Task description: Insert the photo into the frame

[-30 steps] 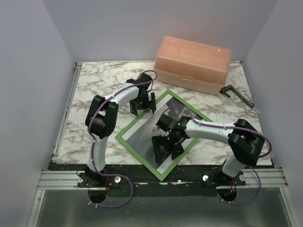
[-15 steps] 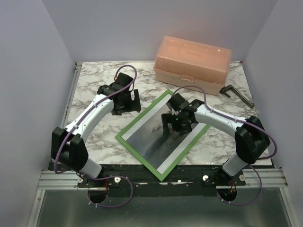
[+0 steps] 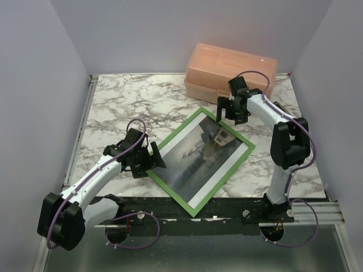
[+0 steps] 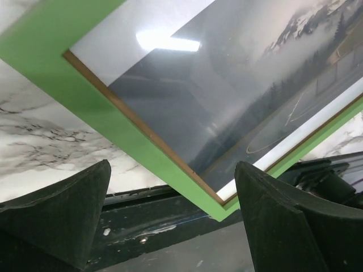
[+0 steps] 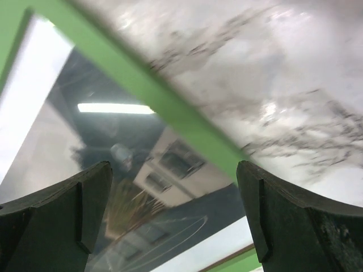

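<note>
The green frame (image 3: 170, 141) lies flat at mid-table, turned like a diamond. The grey misty photo (image 3: 195, 158) shows face up inside it, with a white border along the near right side. My left gripper (image 3: 154, 160) hovers open by the frame's left corner and holds nothing. In the left wrist view the frame's green edge (image 4: 113, 124) and the photo (image 4: 227, 96) lie beyond the open gripper (image 4: 173, 221). My right gripper (image 3: 231, 116) stands open over the frame's far right edge. Its wrist view shows the frame's green edge (image 5: 170, 107) and the photo (image 5: 130, 164) beyond the empty gripper (image 5: 173, 221).
A peach plastic box (image 3: 231, 76) stands at the back, just behind the right gripper. A dark L-shaped tool (image 3: 282, 113) lies at the far right. The frame's near corner reaches over the black strip (image 3: 142, 204) at the table's front edge.
The left arm swung from the far side back to the frame's near left corner. The right gripper left the photo's middle and moved far toward the peach box. Frame and photo stayed put.
</note>
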Controlling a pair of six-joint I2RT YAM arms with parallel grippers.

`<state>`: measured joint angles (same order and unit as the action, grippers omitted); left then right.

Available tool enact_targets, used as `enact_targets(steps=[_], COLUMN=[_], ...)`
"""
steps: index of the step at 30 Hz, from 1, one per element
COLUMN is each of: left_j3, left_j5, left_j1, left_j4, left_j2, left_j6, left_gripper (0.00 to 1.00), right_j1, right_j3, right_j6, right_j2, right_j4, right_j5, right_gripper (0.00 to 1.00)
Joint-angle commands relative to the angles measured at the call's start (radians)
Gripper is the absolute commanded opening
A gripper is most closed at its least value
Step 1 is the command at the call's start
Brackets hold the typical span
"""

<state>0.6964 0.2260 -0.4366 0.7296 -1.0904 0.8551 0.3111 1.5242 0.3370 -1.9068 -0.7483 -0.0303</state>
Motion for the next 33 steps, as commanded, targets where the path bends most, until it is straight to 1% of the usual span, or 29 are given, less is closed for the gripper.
enact_targets(steps=[1, 3, 8, 12, 17, 20, 23, 30, 33], left_j3=[-0.135, -0.185, -0.268, -0.284, -0.285, -0.263, -0.218, -0.058, 0.025], left_j5=[0.084, 0.089, 0.107, 0.108, 0.116, 0.115, 0.107, 0.104, 0.105], left_j1=[-0.003, -0.007, -0.013, -0.016, -0.015, -0.014, -0.01, 0.001, 0.006], left_j4=[-0.122, -0.153, -0.257, -0.316, -0.405, -0.436, -0.434, -0.411, -0.395], left_j2=[0.084, 0.1, 0.091, 0.04, -0.045, -0.091, -0.147, -0.33, -0.41], left_j6=[0.151, 0.188, 0.238, 0.255, 0.266, 0.26, 0.23, 0.144, 0.109], left_gripper=[0.92, 0.9, 0.84, 0.81, 0.8, 0.8, 0.8, 0.8, 0.8], right_j1=[-0.063, -0.073, -0.079, -0.085, -0.084, -0.085, -0.085, -0.087, -0.089], right_j3=[0.035, 0.019, -0.032, -0.056, -0.131, -0.204, -0.291, -0.493, -0.551], right_j6=[-0.03, -0.027, -0.021, -0.003, 0.025, 0.042, 0.066, 0.127, 0.146], right_j2=[-0.079, -0.091, -0.108, -0.117, -0.08, -0.043, 0.018, 0.196, 0.255], right_j4=[0.023, 0.051, 0.131, 0.138, 0.158, 0.17, 0.182, 0.201, 0.203], right_j5=[0.059, 0.083, 0.073, -0.018, -0.109, -0.16, -0.183, -0.169, -0.167], right_gripper=[1.0, 1.0, 1.0, 1.0, 1.0, 1.0, 1.0, 1.0, 1.0])
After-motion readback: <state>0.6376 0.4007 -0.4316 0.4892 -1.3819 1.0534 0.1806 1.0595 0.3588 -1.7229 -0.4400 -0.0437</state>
